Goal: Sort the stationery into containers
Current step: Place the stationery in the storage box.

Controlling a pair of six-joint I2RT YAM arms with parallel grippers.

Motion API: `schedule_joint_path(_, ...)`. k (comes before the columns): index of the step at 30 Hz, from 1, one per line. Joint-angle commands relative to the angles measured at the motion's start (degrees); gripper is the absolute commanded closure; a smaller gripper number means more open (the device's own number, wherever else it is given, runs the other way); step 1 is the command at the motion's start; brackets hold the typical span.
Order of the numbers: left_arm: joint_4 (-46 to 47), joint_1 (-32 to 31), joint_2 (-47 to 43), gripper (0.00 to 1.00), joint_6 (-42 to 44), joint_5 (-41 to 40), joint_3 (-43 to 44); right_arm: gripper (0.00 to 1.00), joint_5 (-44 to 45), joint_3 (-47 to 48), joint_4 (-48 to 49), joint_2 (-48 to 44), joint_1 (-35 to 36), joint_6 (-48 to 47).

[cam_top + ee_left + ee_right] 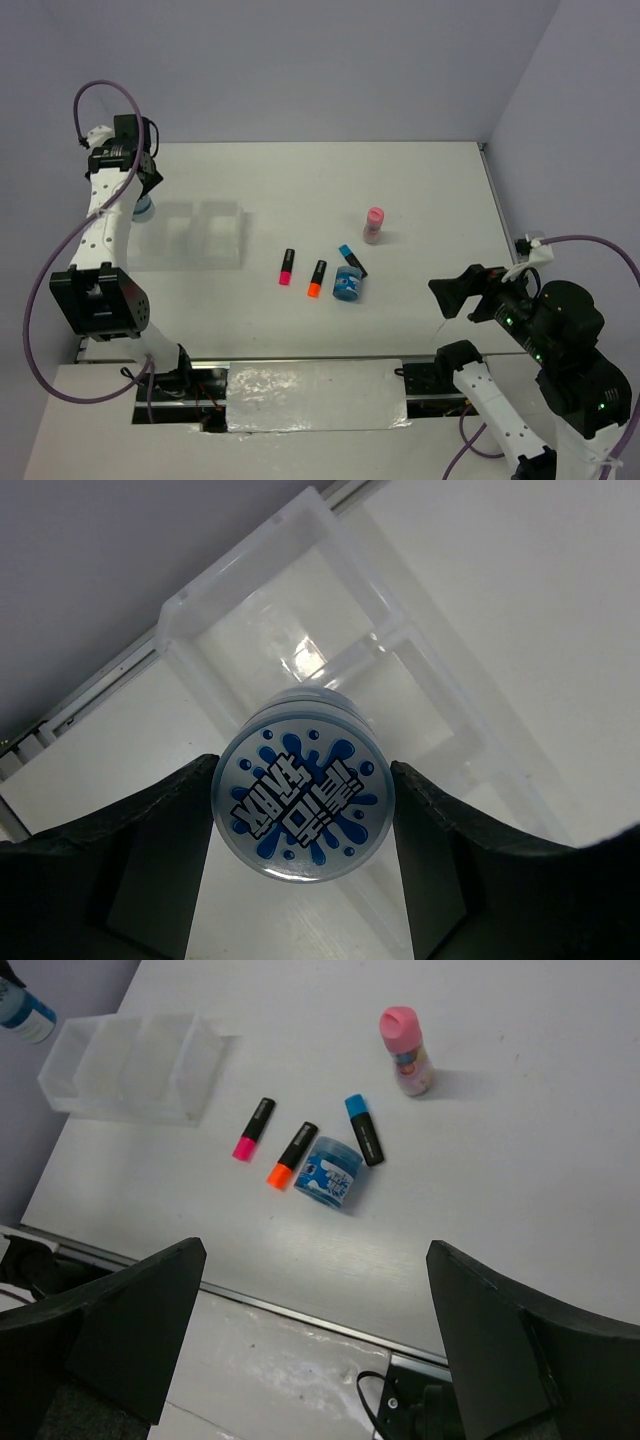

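Note:
My left gripper is shut on a round blue-and-white bottle and holds it high above the left end of the white translucent tray, whose compartments lie below the bottle. On the table lie a pink-tipped marker, an orange-tipped marker, a blue-tipped marker and a labelled jar touching the blue one. A pink-capped tube stands upright behind them. My right gripper hovers open at the near right, nothing between its fingers.
The table's back wall runs close behind the tray, and the right wall borders the table's right edge. A metal rail and foil-covered strip run along the near edge between the arm bases.

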Motion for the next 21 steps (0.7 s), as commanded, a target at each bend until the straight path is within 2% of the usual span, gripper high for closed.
schedule_joint_path(1,0.7,3.6,1.5,1.0,-2.0,0.2,0.9,0.0,-3.5,-0.1,5.3,2.7,0.3,-1.3)
schedule_joint_path(11,3.3,9.5,5.1,1.0,-3.7,1.0,0.0,0.0,-7.0,-2.5,6.5,4.0,0.7,-1.4)
schedule_joint_path(21,3.8,10.4,10.5,1.0,-5.9,-3.2,1.9,0.0,-8.8,-3.5,7.5,5.8,0.7,-1.4)
